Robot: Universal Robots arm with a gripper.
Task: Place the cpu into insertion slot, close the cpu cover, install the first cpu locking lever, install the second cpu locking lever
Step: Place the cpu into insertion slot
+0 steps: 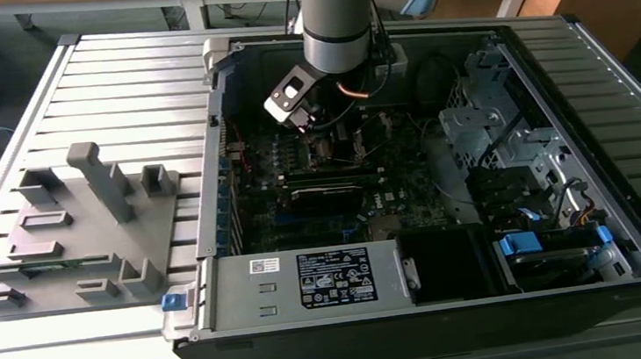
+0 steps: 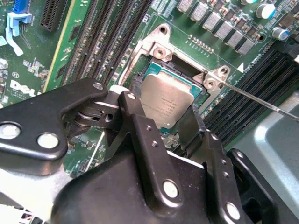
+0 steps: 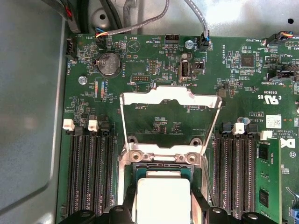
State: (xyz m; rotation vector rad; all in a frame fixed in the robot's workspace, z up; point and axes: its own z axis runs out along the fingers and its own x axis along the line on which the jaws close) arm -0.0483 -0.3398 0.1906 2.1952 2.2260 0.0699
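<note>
In both wrist views the cpu, a flat square chip with a pale grey metal top, lies between my black fingers. My gripper is shut on it, directly over the insertion slot. Whether the chip is seated I cannot tell. The cpu cover, a thin silver frame, stands swung open behind the socket. A thin locking lever runs out from the socket's corner. In the exterior view my gripper hangs low over the motherboard.
Long black memory slots flank the socket on both sides. The open case holds a black-labelled power supply box at the front and drive bays on the exterior view's right. A grey fixture tray sits outside on the left.
</note>
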